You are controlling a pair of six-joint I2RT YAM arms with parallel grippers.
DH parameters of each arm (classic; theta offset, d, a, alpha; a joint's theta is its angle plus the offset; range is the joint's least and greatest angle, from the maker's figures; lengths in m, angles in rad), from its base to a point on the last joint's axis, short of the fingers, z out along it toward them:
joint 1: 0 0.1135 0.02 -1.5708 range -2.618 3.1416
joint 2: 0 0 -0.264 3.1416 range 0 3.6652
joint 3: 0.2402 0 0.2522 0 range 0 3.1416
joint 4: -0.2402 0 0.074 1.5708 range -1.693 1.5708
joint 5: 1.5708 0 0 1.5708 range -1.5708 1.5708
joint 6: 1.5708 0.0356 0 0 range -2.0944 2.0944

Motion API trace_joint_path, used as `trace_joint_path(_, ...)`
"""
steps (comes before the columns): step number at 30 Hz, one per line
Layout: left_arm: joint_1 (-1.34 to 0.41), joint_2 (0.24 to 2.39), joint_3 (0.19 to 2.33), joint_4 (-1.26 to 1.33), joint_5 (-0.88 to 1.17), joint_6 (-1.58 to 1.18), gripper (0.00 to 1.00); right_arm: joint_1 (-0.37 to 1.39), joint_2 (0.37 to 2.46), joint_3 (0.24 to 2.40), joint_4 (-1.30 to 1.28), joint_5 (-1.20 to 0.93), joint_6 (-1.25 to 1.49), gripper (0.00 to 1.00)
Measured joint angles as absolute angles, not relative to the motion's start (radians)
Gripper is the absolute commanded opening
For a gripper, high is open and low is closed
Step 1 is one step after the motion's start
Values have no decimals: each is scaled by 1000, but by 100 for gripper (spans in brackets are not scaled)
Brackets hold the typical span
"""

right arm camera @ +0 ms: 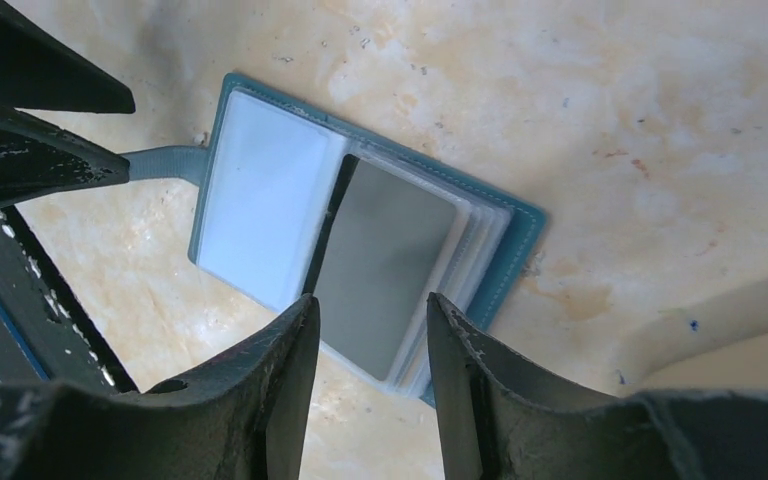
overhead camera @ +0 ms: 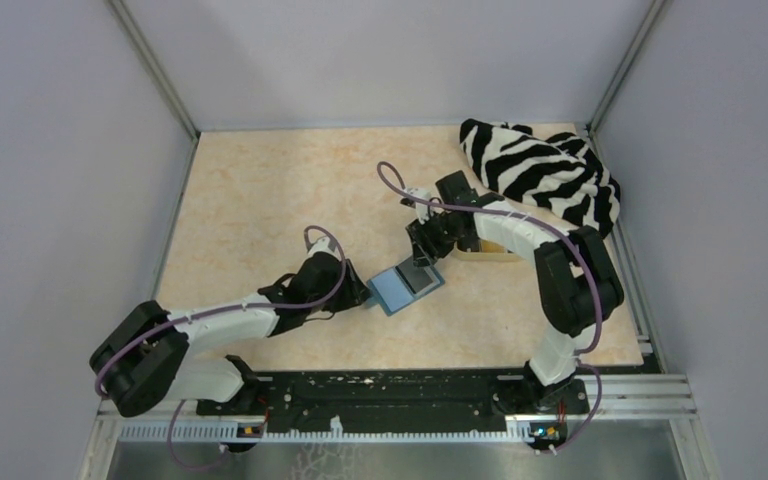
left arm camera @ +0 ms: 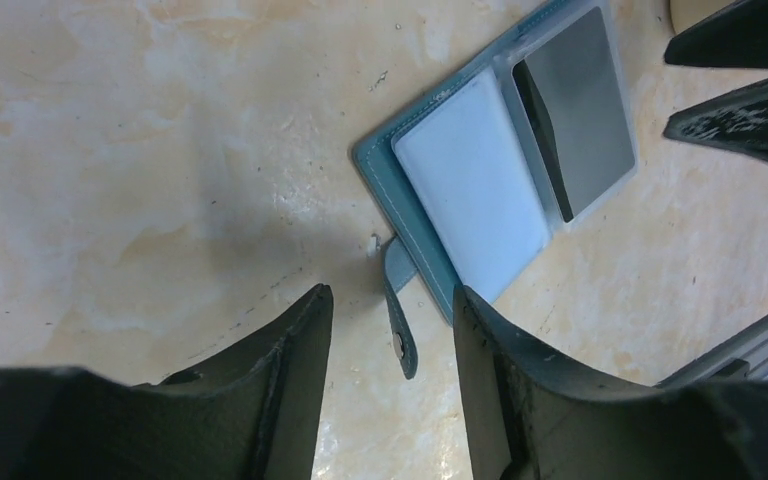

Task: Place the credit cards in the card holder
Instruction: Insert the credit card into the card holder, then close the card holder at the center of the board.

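Looking down from above, you have the card holder [overhead camera: 407,288] lying open like a booklet on the table [overhead camera: 260,200], a little right of centre and toward the near side. Your left gripper [overhead camera: 360,297] sits just beside its left edge, and your right gripper [overhead camera: 422,258] hangs over its far right corner, so the case lies between the two.

Through the left wrist camera, the left fingers [left arm camera: 290,370] stand apart, released, and the holder's closing strap [left arm camera: 398,310] runs into the gap between them. You cannot tell whether either finger touches it. Beyond the strap, the pale plastic sleeve on the left page looks blank.

Through the right wrist camera, the right fingers [right arm camera: 470,380] are likewise spread and gripping nothing. One dark grey credit card [right arm camera: 385,260] lies flat in the clear sleeve on the right page, and its nearest edge shows in the opening between those fingers. Whether the fingertips rest on the sleeve is not clear.

A tan tray [overhead camera: 495,252] sits just right of the right gripper, mostly hidden under that arm. A zebra-striped cloth [overhead camera: 540,170] is heaped in the far right corner, well apart from the holder.
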State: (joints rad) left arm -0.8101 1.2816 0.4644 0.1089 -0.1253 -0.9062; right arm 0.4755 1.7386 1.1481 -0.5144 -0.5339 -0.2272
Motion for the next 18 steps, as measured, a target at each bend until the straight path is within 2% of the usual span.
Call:
trace_joint_path(7,-810,1326,479,88,-96,-912,46,413,1715,1148,-514,-526,-235,44)
trace_joint_path(15,-810,1377,484,99,-50,-923,3,398,1717,1148,-499,-434,-234,40)
trace_joint_path(18,-810,1380,496,101,-36,-919,0,398,1722,1148,-498,-392,-243,34)
